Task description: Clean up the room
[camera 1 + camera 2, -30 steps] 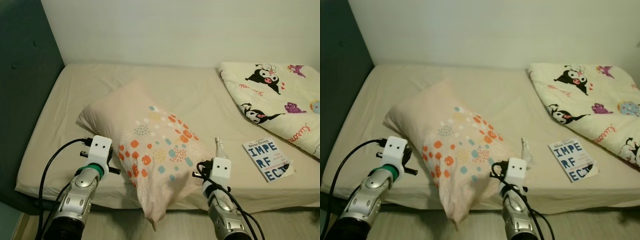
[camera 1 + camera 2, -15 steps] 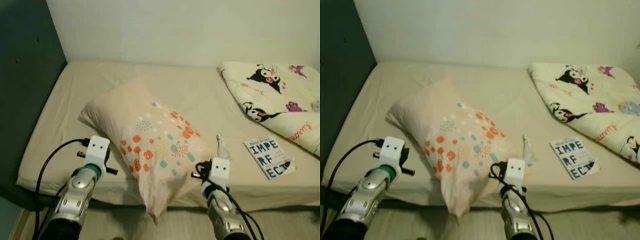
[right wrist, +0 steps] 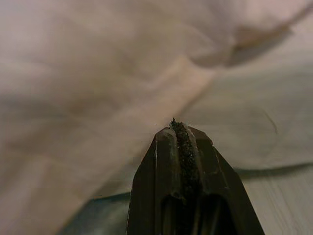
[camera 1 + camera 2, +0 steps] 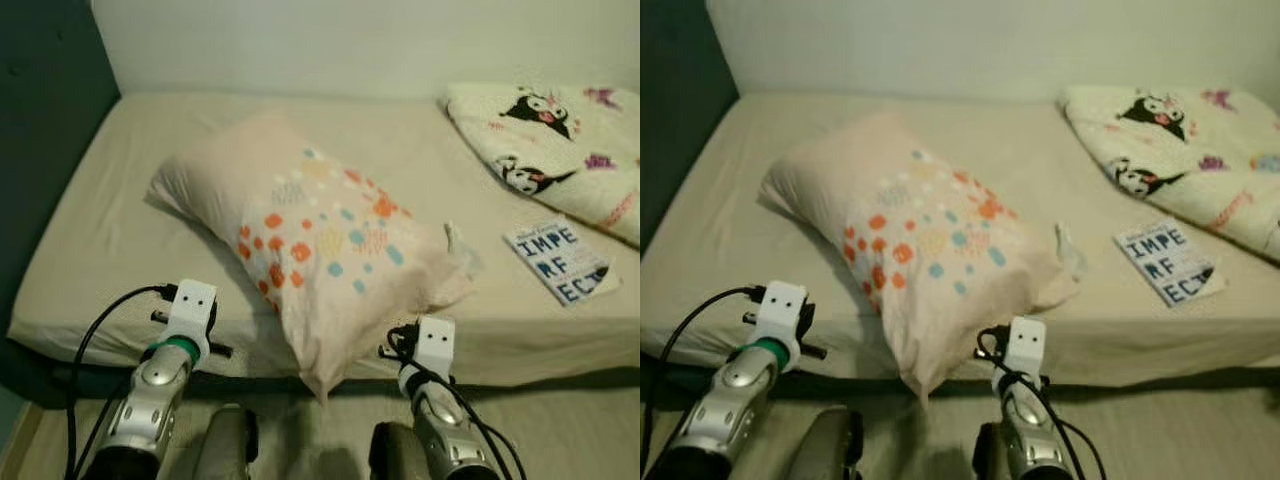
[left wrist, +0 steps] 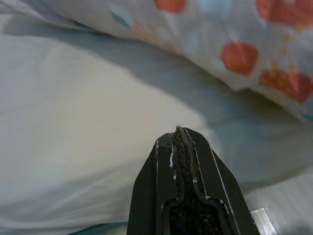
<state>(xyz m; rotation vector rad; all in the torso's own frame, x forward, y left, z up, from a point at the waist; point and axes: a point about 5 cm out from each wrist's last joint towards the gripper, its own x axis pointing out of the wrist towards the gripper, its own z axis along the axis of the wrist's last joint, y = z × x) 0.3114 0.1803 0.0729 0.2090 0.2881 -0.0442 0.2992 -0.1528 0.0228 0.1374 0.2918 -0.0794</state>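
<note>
Nearest the camera, both silver arms are reaching forward at the bed's [image 4: 90,300] near edge. The left wrist view is revealing what the head views are not: the left gripper [image 5: 178,131] is pressed fully closed on nothing, hovering over the sheet just below the pillow [image 4: 320,240]. The right gripper [image 3: 177,125] is likewise closed and empty, near the pillow's overhanging corner. Farther right, a book [image 4: 560,263] is lying beside a crumpled wrapper [image 4: 460,245]; beyond, a cartoon-print blanket [image 4: 560,130] is resting.
</note>
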